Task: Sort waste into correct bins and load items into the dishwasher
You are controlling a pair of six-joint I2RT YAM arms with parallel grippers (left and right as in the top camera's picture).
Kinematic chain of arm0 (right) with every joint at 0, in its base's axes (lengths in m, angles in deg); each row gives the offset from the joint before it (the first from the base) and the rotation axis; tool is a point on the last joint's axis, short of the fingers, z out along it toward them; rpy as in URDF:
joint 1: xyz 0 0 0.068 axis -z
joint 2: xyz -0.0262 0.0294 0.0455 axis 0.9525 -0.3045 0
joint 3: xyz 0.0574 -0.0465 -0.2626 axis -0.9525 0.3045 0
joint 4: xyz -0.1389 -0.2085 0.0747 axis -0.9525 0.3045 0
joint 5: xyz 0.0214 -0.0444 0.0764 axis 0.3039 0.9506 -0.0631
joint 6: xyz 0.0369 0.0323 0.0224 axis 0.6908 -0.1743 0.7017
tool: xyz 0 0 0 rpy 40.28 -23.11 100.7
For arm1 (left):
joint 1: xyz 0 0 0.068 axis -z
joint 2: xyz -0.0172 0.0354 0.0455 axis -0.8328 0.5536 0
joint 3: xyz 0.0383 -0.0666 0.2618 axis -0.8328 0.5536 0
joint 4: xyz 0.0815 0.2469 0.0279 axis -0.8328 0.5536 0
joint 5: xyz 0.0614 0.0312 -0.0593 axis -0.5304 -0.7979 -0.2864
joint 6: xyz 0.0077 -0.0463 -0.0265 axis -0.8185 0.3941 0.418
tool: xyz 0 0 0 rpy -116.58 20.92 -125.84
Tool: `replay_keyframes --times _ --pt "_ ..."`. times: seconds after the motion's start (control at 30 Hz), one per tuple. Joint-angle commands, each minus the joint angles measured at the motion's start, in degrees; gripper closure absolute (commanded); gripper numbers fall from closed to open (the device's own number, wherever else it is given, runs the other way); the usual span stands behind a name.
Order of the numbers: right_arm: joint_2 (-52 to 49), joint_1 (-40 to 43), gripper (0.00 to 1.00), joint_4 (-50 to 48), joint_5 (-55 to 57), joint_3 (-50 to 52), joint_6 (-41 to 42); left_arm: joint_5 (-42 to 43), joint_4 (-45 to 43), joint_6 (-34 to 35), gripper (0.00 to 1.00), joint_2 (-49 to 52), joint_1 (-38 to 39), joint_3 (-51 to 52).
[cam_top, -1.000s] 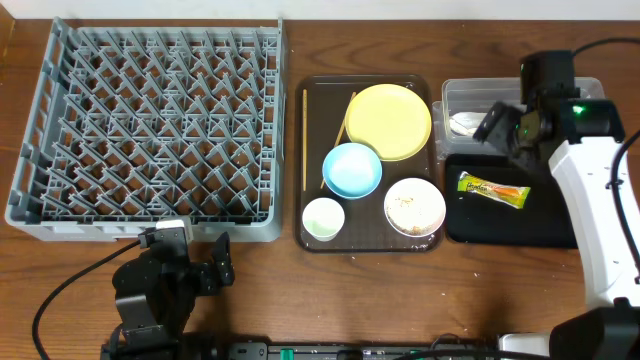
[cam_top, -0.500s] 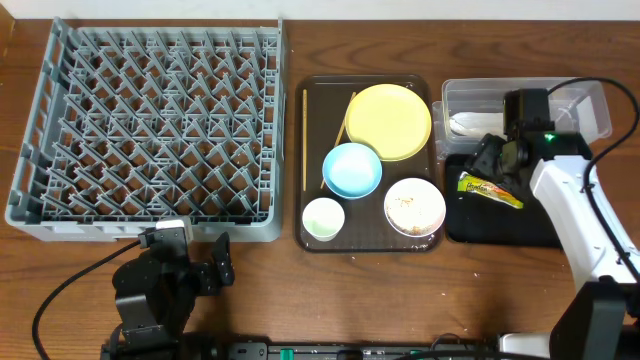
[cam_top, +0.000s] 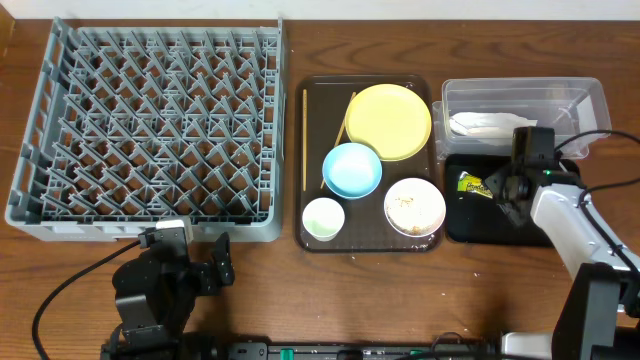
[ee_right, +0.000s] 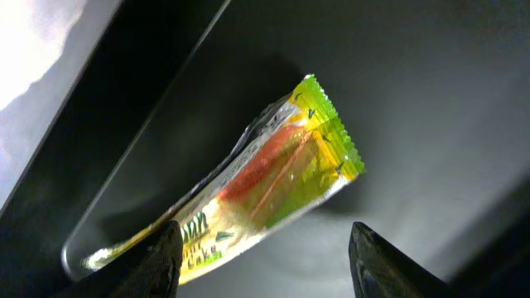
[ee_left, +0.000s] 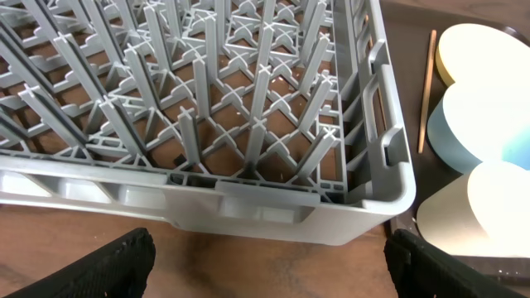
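- From above, the right gripper point(cam_top: 503, 188) sits low over the black tray point(cam_top: 480, 228). It covers most of the sachet point(cam_top: 470, 183), so only one green-and-yellow end shows. From up here you cannot tell how far apart its fingers are.
- The napkin point(cam_top: 480, 123) lies in the clear tub point(cam_top: 575, 95), right behind the black tray.
- On the brown tray point(cam_top: 315, 190) sit the yellow plate point(cam_top: 388, 120), the blue bowl point(cam_top: 352, 169), the cup point(cam_top: 323, 218) and the white bowl point(cam_top: 425, 215). The white bowl has rice bits point(cam_top: 405, 202) in it.
- One of the chopsticks point(cam_top: 305, 135) lies straight near the tray's left edge. The other is partly hidden by the plate and the blue bowl.
- The dish rack point(cam_top: 30, 150) is on the left of the table point(cam_top: 450, 290). The left arm point(cam_top: 165, 285) is just in front of it, and its fingers are hard to make out from above.
- In the left wrist view, only two black fingertips point(ee_left: 108, 265) show, one in each bottom corner. The left gripper point(ee_left: 269, 252) is spread wide and holds nothing. The rack fills most of the picture and its far side is cut off. The plate, blue bowl and cup are cut off at the right edge.
- In the right wrist view, the two fingers point(ee_right: 381, 265) are partly open and squeeze nothing. The sachet lies flat on the black tray, between the fingers and a bit ahead of them. You cannot tell if its lower end touches one finger.
- The sachet has small dark letters near its lower end, too blurry to read. The top left corner is the white napkin in the clear tub.
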Motion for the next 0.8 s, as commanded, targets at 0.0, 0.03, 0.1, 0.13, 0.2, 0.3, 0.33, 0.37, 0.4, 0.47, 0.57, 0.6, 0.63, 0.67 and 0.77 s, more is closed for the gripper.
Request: replay_keyframes --times 0.0,0.03,0.1,0.13,0.2,0.3,0.33,0.37,0.4,0.47,0.57,0.6,0.63,0.67,0.77 --pt "-0.4 0.3 0.38 -3.1 1.4 2.9 3.6 0.7 0.0 0.8 0.1 -0.1 -0.1 -0.8" --pt "-0.4 0.3 0.38 -4.3 1.5 3.7 3.6 0.7 0.0 0.9 0.09 -0.1 -0.1 -0.8" --pt "-0.4 0.3 0.38 -6.6 1.5 5.0 3.6 0.7 0.0 0.9 0.1 -0.1 -0.1 -0.8" --pt "-0.4 0.3 0.38 -8.6 1.5 5.9 3.6 0.7 0.0 0.8 0.1 -0.1 -0.1 -0.8" --pt "-0.4 0.3 0.38 -10.8 1.5 7.1 3.6 0.7 0.0 0.9 0.1 -0.1 -0.1 -0.8" --pt "-0.4 0.3 0.42 -13.5 1.9 8.6 3.6 0.7 0.0 0.8 0.1 -0.1 -0.1 -0.8" --pt "-0.4 0.3 0.48 -13.9 1.9 8.9 3.6 0.7 0.0 0.8 0.1 -0.1 -0.1 -0.8" --pt "-0.4 0.3 0.6 -14.1 1.9 9.2 3.5 0.7 0.0 0.8 0.09 -0.1 -0.1 -0.8" --pt "-0.4 0.3 0.69 -14.1 1.9 9.4 3.5 0.7 0.0 0.8 0.1 -0.1 -0.1 -0.8" --pt "-0.4 0.3 0.84 -13.9 1.9 9.5 3.5 0.7 0.0 0.8 0.1 -0.1 -0.1 -0.8" --pt "-0.4 0.3 0.99 -14.0 1.8 9.5 1.4 0.7 0.0 0.8 0.1 -0.1 -0.1 -0.8" --pt "-0.3 0.3 0.99 -14.0 1.6 9.5 0.5 0.7 0.0 0.8 0.1 -0.1 -0.1 -0.8" --pt "-0.2 0.3 0.99 -14.2 1.1 9.5 -0.5 0.7 0.0 0.8 0.1 -0.1 -0.1 -0.8" --pt "0.1 0.3 0.99 -14.2 0.3 9.4 -1.7 0.7 0.0 0.8 0.1 -0.1 -0.1 -0.8" --pt "2.2 0.3 0.99 -13.2 -4.7 8.4 -6.0 0.7 0.0 0.8 0.1 -0.1 -0.1 -0.8"
